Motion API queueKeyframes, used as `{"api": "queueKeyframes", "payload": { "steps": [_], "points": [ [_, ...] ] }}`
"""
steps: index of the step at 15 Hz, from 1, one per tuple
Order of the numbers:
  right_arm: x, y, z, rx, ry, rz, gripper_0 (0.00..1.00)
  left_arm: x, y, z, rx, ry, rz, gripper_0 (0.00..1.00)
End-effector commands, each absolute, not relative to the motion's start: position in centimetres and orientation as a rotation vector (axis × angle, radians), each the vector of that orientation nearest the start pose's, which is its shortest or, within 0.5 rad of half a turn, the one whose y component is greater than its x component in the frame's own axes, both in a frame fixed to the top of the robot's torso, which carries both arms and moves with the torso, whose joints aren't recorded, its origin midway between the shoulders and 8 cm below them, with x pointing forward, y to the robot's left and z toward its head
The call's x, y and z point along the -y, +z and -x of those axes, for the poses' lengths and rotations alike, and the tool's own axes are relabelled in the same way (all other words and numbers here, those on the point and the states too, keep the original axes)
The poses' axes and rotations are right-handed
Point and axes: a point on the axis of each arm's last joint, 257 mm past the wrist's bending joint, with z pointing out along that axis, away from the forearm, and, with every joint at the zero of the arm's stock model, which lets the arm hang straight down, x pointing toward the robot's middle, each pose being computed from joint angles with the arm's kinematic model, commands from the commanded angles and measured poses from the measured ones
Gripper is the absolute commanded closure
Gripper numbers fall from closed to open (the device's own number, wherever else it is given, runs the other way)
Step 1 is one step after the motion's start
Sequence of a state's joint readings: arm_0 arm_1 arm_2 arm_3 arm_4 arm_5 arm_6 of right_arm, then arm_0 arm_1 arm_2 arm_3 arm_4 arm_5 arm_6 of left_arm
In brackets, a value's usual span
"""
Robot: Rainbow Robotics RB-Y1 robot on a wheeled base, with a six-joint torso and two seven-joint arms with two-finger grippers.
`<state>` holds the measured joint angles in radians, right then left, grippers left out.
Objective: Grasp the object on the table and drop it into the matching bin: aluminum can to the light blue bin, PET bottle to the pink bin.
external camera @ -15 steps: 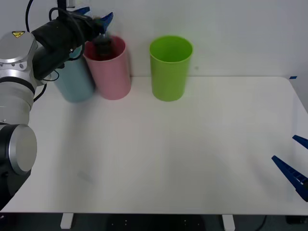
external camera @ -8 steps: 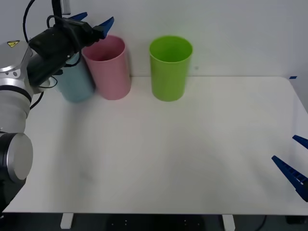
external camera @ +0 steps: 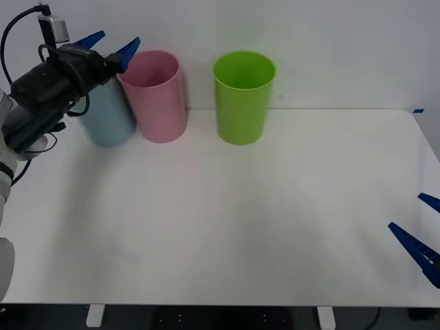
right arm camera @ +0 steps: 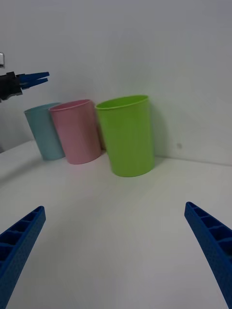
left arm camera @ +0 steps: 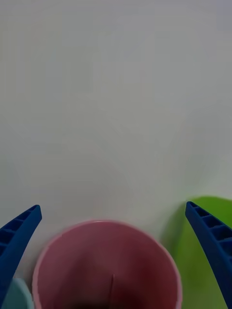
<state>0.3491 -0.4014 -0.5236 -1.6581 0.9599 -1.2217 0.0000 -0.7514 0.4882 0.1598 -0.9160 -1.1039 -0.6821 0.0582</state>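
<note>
The left gripper (external camera: 110, 45) hangs wide open and empty just above and beside the pink bin (external camera: 155, 96), so the PET bottle is presumably down inside that bin, hidden from sight, while the right gripper (external camera: 419, 234), spread too, idles well apart from it.

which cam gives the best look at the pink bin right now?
Right wrist view: the pink bin stands whole, rim to base. Front view has its left rim behind the open left gripper. Left wrist view gives just the rim and inside.
</note>
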Motion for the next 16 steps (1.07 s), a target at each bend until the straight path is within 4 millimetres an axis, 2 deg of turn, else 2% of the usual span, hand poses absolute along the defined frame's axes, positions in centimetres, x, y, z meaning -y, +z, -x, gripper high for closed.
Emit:
{"api": "queueKeyframes", "payload": {
  "steps": [1, 6, 12, 16],
  "points": [
    [33.0, -16.9, -34.2, -1.441, 0.567, 0.465, 0.00, -26.7, -1.6, -65.9, -1.335, -0.501, -0.341, 0.00],
    [33.0, -16.9, -34.2, -1.441, 0.567, 0.465, 0.00, -29.7, -3.5, -61.6, -1.323, -0.503, -0.343, 0.00],
    [33.0, -16.9, -34.2, -1.441, 0.567, 0.465, 0.00, -33.6, -6.0, -54.6, -1.308, -0.451, -0.375, 0.00],
    [33.0, -16.9, -34.2, -1.441, 0.567, 0.465, 0.00, -35.6, -8.1, -50.8, -1.327, -0.442, -0.411, 0.00]
  ]
}}
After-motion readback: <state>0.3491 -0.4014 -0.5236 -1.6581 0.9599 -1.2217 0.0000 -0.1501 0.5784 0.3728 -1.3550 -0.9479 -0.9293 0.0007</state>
